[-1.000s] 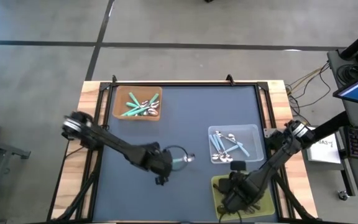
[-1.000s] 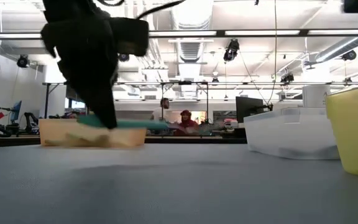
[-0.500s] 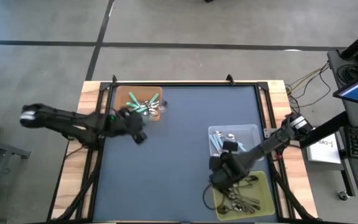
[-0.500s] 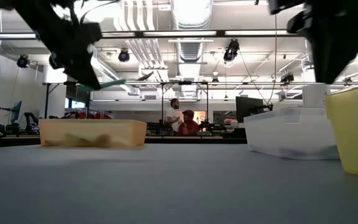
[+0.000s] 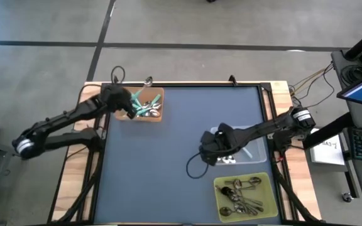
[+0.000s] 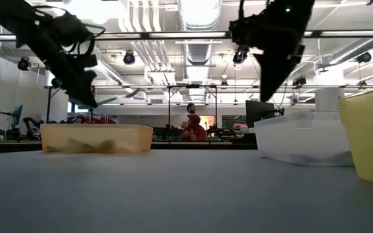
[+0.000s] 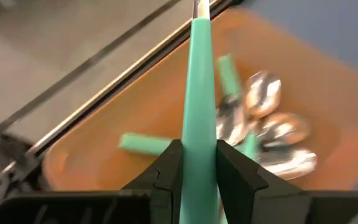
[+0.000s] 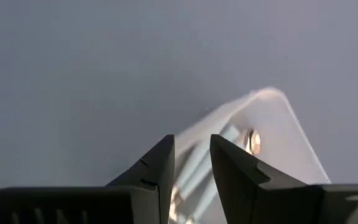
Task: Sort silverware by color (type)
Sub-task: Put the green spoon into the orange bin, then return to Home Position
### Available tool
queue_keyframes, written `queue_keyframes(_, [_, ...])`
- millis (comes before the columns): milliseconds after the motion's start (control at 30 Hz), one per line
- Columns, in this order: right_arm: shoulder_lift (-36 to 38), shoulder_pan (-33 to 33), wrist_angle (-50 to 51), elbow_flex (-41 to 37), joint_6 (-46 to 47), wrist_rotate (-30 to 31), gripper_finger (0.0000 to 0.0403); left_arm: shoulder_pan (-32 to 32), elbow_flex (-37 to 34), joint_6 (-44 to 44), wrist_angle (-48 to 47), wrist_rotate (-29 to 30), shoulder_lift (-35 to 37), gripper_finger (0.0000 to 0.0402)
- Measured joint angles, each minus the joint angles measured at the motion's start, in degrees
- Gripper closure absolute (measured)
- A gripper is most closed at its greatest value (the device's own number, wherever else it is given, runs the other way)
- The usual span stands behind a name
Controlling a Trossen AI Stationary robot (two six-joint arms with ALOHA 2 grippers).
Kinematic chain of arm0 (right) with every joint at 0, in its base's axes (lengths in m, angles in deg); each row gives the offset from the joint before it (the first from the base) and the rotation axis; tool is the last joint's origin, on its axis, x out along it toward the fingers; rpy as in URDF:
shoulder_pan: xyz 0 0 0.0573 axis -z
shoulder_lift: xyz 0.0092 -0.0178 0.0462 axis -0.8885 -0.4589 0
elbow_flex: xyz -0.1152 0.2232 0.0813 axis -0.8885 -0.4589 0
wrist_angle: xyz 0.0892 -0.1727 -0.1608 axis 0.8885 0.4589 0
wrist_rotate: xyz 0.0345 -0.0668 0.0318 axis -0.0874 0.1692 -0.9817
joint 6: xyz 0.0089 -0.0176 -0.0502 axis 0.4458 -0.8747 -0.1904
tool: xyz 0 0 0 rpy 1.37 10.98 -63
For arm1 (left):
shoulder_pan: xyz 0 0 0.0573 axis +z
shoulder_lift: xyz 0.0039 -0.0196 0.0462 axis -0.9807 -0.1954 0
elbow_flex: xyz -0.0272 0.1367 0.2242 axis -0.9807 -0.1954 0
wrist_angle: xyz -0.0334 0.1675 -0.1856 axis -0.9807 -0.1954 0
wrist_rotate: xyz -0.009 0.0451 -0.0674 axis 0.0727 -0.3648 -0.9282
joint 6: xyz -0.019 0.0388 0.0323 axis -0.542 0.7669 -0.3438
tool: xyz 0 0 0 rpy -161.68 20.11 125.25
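We judge the sort to be nearly finished: in the high view no loose spoon lies on the dark mat (image 5: 168,157), and every piece we can see is either in a bin or in a grip. At about ten o'clock on the table, the left gripper (image 5: 129,103) hangs over the orange tray (image 5: 119,113), its fingers pinching the handle of a teal-green spoon (image 7: 199,106); the left wrist view shows that handle clamped between the two fingers, with other teal-handled spoons (image 7: 253,118) already lying in the tray below. So this spoon is above its proper bin but not yet released. At about three o'clock stands the clear bin (image 5: 256,132) with the light blue-handled spoons (image 5: 247,149), and at five o'clock the yellow-green bin (image 5: 222,204) holds the plain metal spoons (image 5: 241,194). The right gripper (image 5: 210,154) hovers at the clear bin's nine o'clock edge, its fingers a little apart with nothing between them in the right wrist view. What is left, as far as we can see, is to drop the teal spoon into the orange tray; we cannot tell whether any spoon is in the wrong bin.
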Motion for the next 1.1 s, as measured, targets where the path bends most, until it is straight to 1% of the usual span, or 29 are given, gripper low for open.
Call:
queue_keyframes(100, [0.02, 0.54, -2.46, -0.02, 0.87, 2.44, 0.0307, 4.84, -0.26, 1.60, -0.11, -2.10, -1.87, 0.0330])
queue_keyframes(200, [0.02, 0.58, -3.60, -0.07, 2.55, 5.17, 0.0307, 7.64, -0.24, 0.99, 0.52, -3.52, -4.28, 0.0314])
queue_keyframes(333, [0.04, 0.58, -3.57, -0.25, 5.30, 7.47, 0.0307, 7.88, -0.21, -0.24, 1.61, -9.57, -7.31, 0.0303])
queue_keyframes(367, [0.04, 0.58, -3.69, -0.39, 5.60, 8.07, 0.0307, 7.83, -0.20, -0.64, 1.61, -10.04, -7.98, 0.0302])
queue_keyframes(467, [0.04, 0.58, -4.59, -1.01, 6.17, 8.75, 0.0307, 7.85, -0.20, -5.71, 2.18, -9.07, -9.37, 0.0301])
queue_keyframes(533, [0.06, 0.58, -5.38, -1.56, 6.08, 8.82, 0.0307, 7.68, -0.20, -7.38, 4.23, -9.47, -9.24, 0.0300])
queue_keyframes(567, [0.11, 0.58, -6.39, -2.09, 5.54, 8.92, 0.0307, 7.55, -0.20, -7.76, 5.97, -10.66, -9.03, 0.0300])
queue_keyframes(700, [1.17, 0.58, -12.95, -6.03, 3.50, 8.86, 0.0307, 7.41, -0.17, -9.83, 13.53, -17.91, -6.65, 0.0300])
queue_keyframes(833, [4.82, 0.58, -23.18, -12.91, 3.48, 8.51, 0.0307, 7.41, -0.17, -13.96, 20.31, -26.47, -3.93, 0.0299])
queue_keyframes(933, [9.30, 0.58, -30.11, -18.69, 3.75, 8.12, 0.0307, 7.37, -0.17, -18.14, 24.67, -32.51, -1.24, 0.0299])
queue_keyframes(1100, [18.49, 0.58, -37.79, -27.46, 3.67, 8.39, 0.0307, 6.92, -0.15, -25.04, 29.84, -41.90, 5.19, 0.0299])
